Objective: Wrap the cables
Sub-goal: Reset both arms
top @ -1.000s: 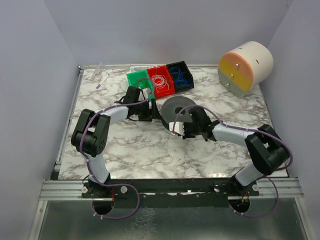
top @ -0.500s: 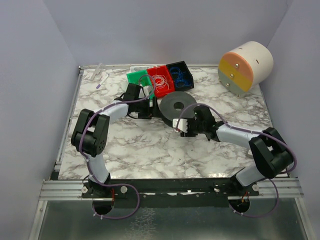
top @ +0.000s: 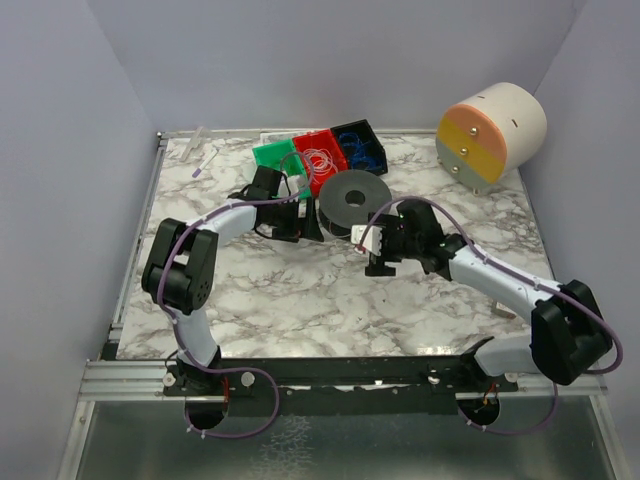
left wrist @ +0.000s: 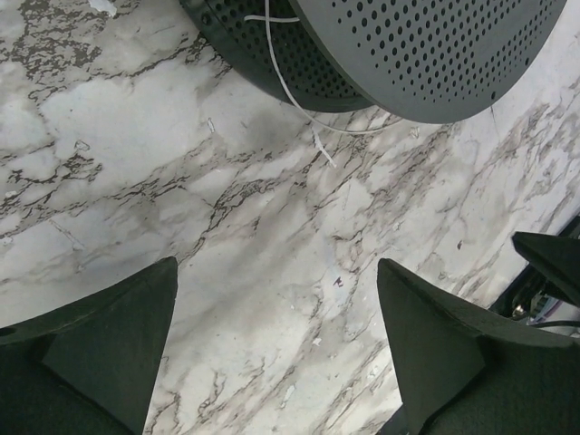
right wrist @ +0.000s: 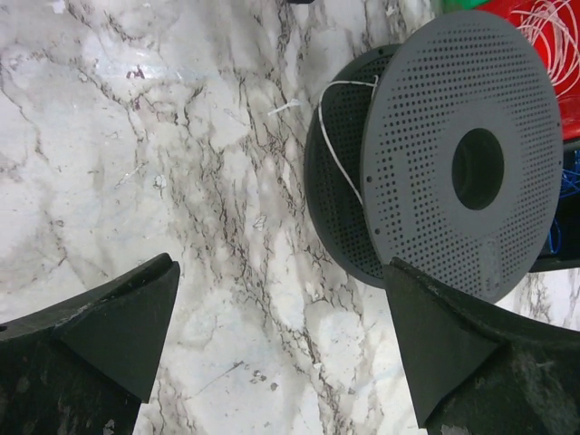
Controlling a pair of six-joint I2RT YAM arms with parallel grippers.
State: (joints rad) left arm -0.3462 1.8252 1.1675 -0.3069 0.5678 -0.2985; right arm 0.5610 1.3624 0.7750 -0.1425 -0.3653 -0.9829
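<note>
A thin white cable [left wrist: 292, 98] runs over the dark grey perforated spool [left wrist: 426, 54], and its loose end trails onto the marble. The right wrist view shows the same cable [right wrist: 328, 136] on the spool [right wrist: 453, 163]. My left gripper [left wrist: 276, 362] is open just left of the spool [top: 352, 200], with nothing between its fingers [left wrist: 100, 335]. On the spool's near right, my right gripper [right wrist: 281, 344] is also open and empty, one finger [right wrist: 462, 353] in front of the spool's edge. More cables lie coiled in the red bin [top: 318, 160] and the black bin [top: 362, 150].
A green bin [top: 272, 157] stands beside the red one, behind the left gripper [top: 303, 222]. A large cream, yellow and orange cylinder [top: 490, 130] lies at the back right. Small white sticks [top: 205, 160] lie at the back left. The right gripper [top: 368, 243] hovers over bare marble.
The right gripper has opened wide and has risen, staying near the spool. The left gripper has opened further. The spool now sits slightly farther back.
</note>
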